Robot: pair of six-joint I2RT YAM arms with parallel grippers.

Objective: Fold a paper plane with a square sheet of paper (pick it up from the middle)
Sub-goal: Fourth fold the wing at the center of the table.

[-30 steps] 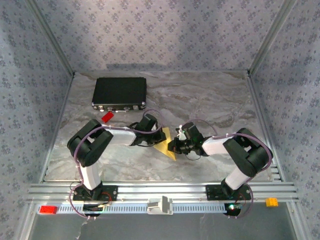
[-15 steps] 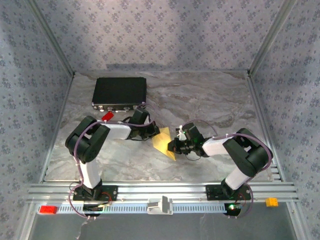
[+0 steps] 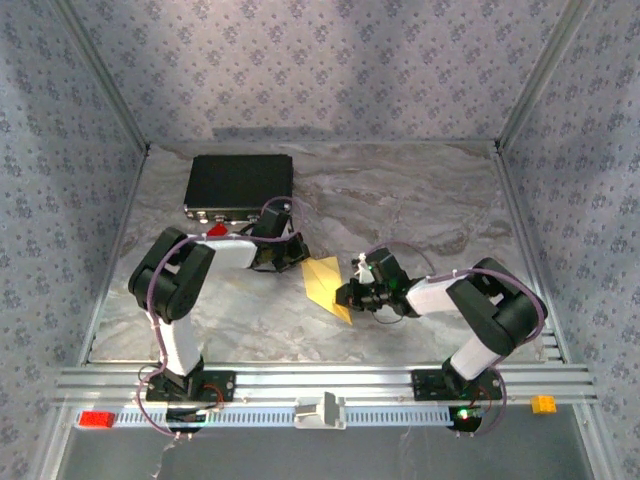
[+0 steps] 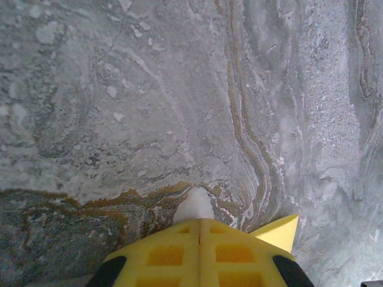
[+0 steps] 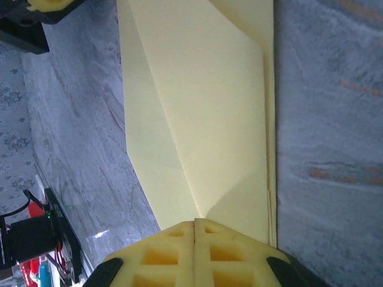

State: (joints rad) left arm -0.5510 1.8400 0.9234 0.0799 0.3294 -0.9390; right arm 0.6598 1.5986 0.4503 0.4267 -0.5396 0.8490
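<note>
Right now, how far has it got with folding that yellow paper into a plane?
Done: the paper already shows diagonal folds, narrowing toward one end. In hand: the right pincer, shut, sits over that end; the left pincer, shut, is beside the paper. Left: a slim dart with wings.

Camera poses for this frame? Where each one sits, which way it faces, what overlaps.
Top external: above and behind the arm bases, looking down at the table; shows both arms, left gripper, right gripper, paper.
Left wrist: on the left arm, facing down at the table; left gripper shut, a paper corner.
Right wrist: on the right arm, looking along the paper; right gripper shut.
Shared: the paper, in all three.
</note>
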